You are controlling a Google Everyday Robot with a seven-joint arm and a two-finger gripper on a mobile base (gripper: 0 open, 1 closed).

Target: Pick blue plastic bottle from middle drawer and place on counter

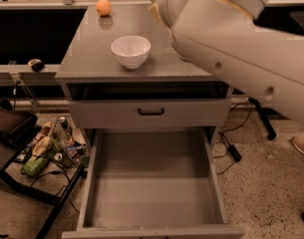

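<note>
The blue plastic bottle is hidden; no part of it shows. My gripper is out of view, somewhere behind or beyond my large white arm (226, 39), which crosses the top right and covers the right side of the counter (91, 54). The middle drawer (151, 193) is pulled fully open at the bottom of the view, and its flat grey floor shows nothing on it.
A white bowl (131, 50) and an orange (103, 6) sit on the counter. The upper drawer face with a black handle (151, 112) is shut. Cluttered items (44, 151) lie on the floor to the left. Cables (232, 151) and a shoe (302, 144) are to the right.
</note>
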